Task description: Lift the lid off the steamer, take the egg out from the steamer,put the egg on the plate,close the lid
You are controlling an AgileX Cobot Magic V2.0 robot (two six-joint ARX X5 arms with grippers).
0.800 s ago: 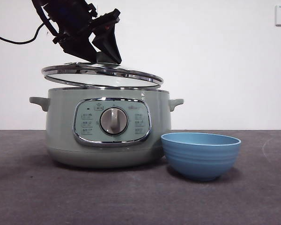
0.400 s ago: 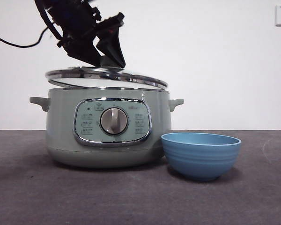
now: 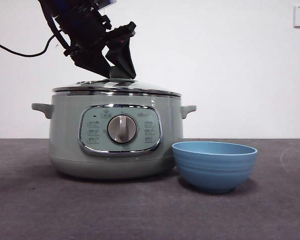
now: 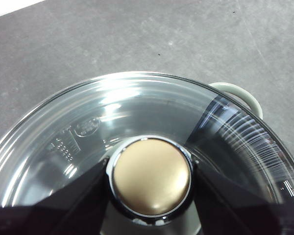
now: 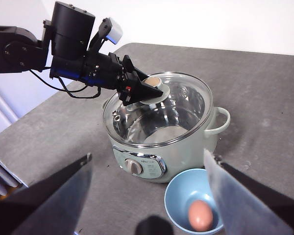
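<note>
Only my right wrist camera shows the egg [image 5: 201, 215]: it lies inside the plate [image 5: 179, 196], low in that frame, while the front view shows just the plate's blue outside [image 3: 214, 167] at lower right, beside the steamer [image 3: 115, 135]. The front view shows the lid [image 3: 117, 88] sitting level on the steamer's rim. My left wrist camera adds the close detail: the knob [image 4: 152, 176] sits squarely between my two left fingers [image 4: 78, 200], which press against its sides, so my left gripper [image 4: 152, 183] is clamped on the lid by its knob.

In the front view my left arm comes down from the upper left of the frame, slanting toward the centre of the lid, its gripper [image 3: 119, 74] at the knob. My right gripper [image 5: 149, 171] hangs high above the table with its fingers spread wide and nothing between them; the steamer [image 5: 161, 142] and plate lie below it in the middle and bottom of its frame.
</note>
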